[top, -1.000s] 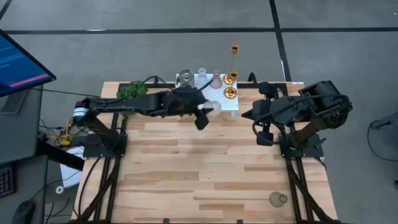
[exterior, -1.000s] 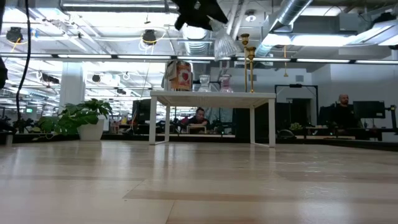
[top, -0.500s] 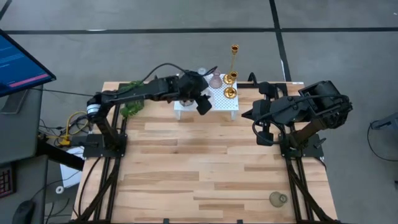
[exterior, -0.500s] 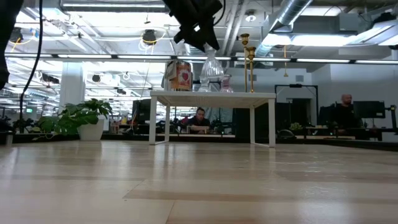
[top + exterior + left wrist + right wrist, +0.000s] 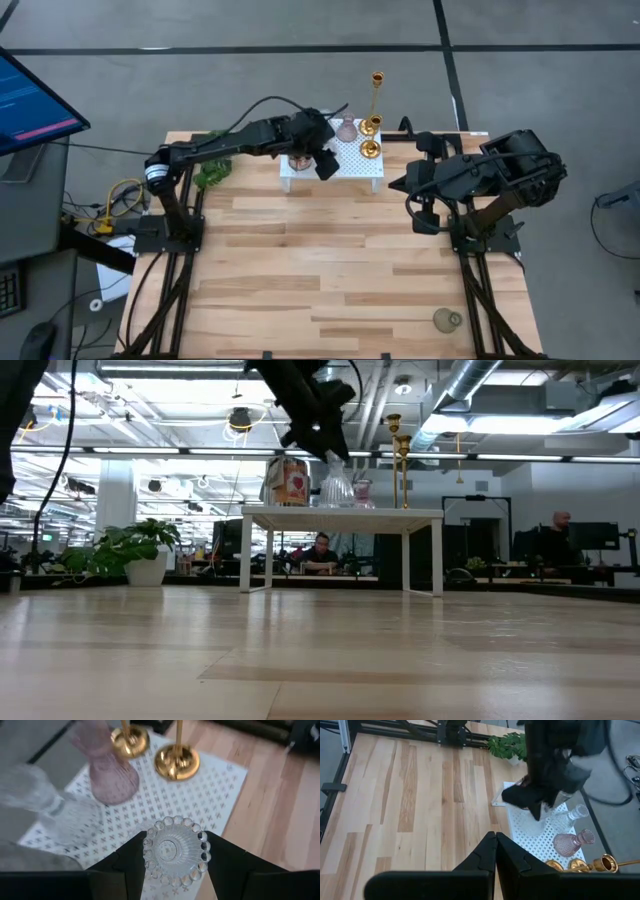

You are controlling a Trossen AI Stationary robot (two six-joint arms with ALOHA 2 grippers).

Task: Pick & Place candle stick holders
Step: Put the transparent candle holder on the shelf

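left claw (image 5: 176, 851) grips a clear glass piece (image 5: 176, 851) | gold candle stick holders (image 5: 176, 761) just ahead on white stand (image 5: 220, 780) | hard, slippery; grab stem | right claw (image 5: 495, 851) closed, far off

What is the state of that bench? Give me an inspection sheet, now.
Surface: wooden table, with a white perforated stand at its far edge.
Job's things: gold candle stick holders upright on the stand, ungripped.
Clutter: pink vase, tin can, plant, small round object near the front right corner.
Claws: left claw shut on a clear glass piece over the stand; right claw shut, empty, beside the stand.
Cables: black cable looping over the left arm.
Surroundings: monitor; people seated behind.
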